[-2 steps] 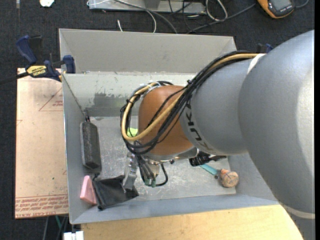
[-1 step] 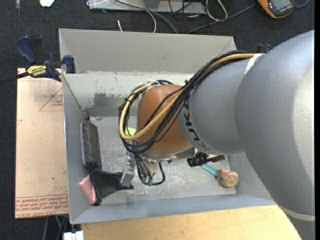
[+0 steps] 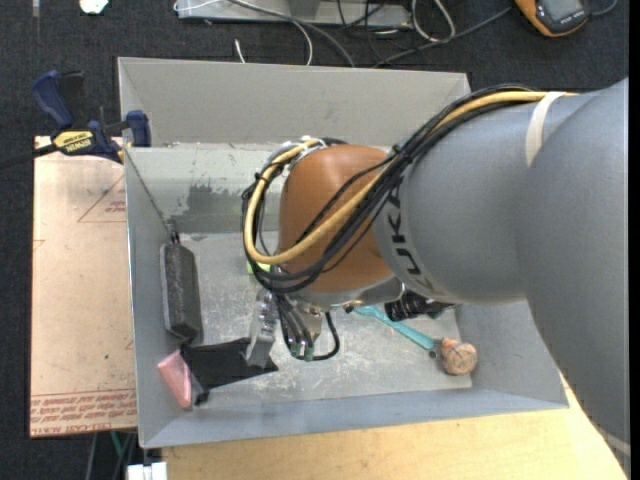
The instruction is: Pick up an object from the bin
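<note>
As my arm reaches into the bin from the right, my hand sits low over the floor, toward the near left corner. The orange cover and cables on my wrist hide most of it, so I cannot tell whether the hand is apart or together.

Findings:
- Nearest thing: a black flat piece, lying on the floor with its right edge at or just beside the tip of my hand. Contact cannot be confirmed.
- A pink lump lies touching the black piece on its left, in the corner.
- A dark grey block lies along the left wall, apart from my hand.
- A teal-handled tool with a brown knob end lies to the right, well apart from my hand.

Assessment: nothing is seen held or lifted; everything visible rests on the bin floor. I judge the approach complete or nearly so. Grasp, closure check and lift are not yet done.
</note>
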Motion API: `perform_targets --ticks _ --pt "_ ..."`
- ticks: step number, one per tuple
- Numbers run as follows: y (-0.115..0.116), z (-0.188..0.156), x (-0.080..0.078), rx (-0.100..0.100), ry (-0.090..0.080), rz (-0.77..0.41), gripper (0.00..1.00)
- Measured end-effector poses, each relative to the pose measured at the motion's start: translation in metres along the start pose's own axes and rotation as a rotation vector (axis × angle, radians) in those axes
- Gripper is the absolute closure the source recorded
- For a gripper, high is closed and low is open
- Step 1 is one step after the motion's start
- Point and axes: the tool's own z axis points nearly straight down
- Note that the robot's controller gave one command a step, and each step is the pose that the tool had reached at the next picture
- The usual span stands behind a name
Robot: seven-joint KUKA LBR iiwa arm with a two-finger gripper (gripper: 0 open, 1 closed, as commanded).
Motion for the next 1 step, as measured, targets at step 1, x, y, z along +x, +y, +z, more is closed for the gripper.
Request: perform_targets --ticks 1 --pt "0.0131 0.0645 -0.0075 -0.004 -0.005 -0.086 1.00"
